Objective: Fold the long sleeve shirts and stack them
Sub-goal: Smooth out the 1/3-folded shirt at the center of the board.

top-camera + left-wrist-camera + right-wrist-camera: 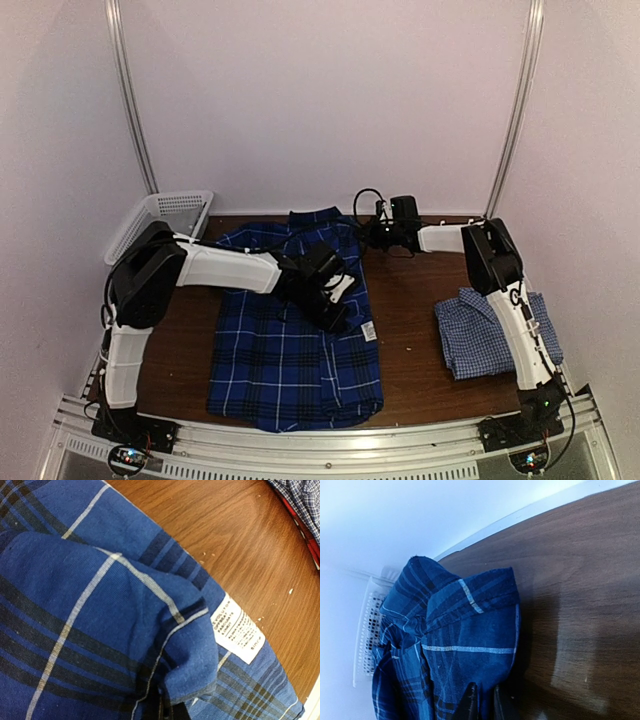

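While the plaid shirt (290,365) lies spread flat across the middle of the table (410,300), both arms are down on it. Look at the left gripper (328,292): it sits over the shirt's right half, close to the white label (368,330), jaws pressed together on a raised fold of blue cloth. From the wrist you can see that fold bunching up towards the camera, label just beside it on the wood side.

Now the right gripper (386,236). It's reaching across to the far right corner of the same shirt, by the back edge of the table. Its dark fingers (471,704) stand close together with a hump of plaid drawn up between them, and they're opening to let it go.

Over on the right, near that arm's base, the check shirt (485,335) lies folded, well apart from the plaid one. A white basket (165,215) sits at the far left corner.
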{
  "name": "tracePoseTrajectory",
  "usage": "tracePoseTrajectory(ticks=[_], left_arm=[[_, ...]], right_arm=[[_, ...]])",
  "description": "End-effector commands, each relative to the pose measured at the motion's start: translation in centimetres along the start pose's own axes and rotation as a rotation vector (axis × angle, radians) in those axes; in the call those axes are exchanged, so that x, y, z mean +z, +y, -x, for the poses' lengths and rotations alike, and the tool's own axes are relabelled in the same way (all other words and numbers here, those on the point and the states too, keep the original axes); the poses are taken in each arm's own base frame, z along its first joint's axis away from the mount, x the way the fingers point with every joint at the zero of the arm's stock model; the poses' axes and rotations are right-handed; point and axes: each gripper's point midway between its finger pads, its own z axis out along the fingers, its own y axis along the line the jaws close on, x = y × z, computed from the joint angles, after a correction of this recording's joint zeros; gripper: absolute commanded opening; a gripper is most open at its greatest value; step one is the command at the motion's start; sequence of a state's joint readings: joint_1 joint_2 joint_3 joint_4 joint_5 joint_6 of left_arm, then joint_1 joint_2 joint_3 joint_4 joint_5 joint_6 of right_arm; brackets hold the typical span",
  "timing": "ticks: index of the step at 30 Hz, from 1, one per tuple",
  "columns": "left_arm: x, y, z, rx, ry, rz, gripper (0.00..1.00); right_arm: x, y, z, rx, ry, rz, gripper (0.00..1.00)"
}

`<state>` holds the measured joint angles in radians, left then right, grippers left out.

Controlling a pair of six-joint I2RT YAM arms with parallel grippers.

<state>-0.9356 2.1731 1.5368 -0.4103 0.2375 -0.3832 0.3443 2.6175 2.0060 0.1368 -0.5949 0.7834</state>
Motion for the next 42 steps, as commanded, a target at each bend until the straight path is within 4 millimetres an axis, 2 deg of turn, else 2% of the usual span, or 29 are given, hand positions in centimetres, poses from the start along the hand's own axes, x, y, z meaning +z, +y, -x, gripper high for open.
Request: tracePoseTrajectory(ticks=[1,8,10,13,19,28,36,38,42], left_arm=[[0.9,1.1,-1.8,0.007,0.078,0.069,0.0],[-2.0,0.8,2.1,0.045,-0.023,0.119,0.0],[-3.1,0.5,3.2,0.063,-0.053,0.128,0.0],[-4.6,0.0,4.4,0.097,-0.085,0.129,0.0],[-6.8,-1.2,4.9,0.173,-0.096,0.098,0.0],[-9.0,-4.6,2.7,0.261,-0.032,-0.072,0.0],[-9.3,-7.7,-0.3,0.326,0.055,-0.237,0.04],[-8.9,-7.8,-1.2,0.333,0.083,-0.252,0.08],[-7.9,-7.3,-2.2,0.319,0.118,-0.247,0.28]], right_arm=[[-0.8,-0.3,1.8,-0.037,-0.024,-0.016,0.2],[-3.3,2.6,3.1,-0.085,-0.023,-0.039,0.45],[-4.5,3.8,3.5,-0.106,-0.035,-0.041,0.49],[-6.2,4.6,3.0,-0.123,-0.033,-0.056,0.55],[-10.1,6.4,1.9,-0.15,-0.04,-0.077,0.62],[-15.4,8.0,-1.2,-0.181,-0.045,-0.096,0.63],[-18.5,8.9,-4.9,-0.221,-0.03,-0.131,0.64],[-19.1,9.2,-6.1,-0.231,-0.021,-0.132,0.64],[-20.2,9.3,-8.7,-0.251,0.004,-0.147,0.65]])
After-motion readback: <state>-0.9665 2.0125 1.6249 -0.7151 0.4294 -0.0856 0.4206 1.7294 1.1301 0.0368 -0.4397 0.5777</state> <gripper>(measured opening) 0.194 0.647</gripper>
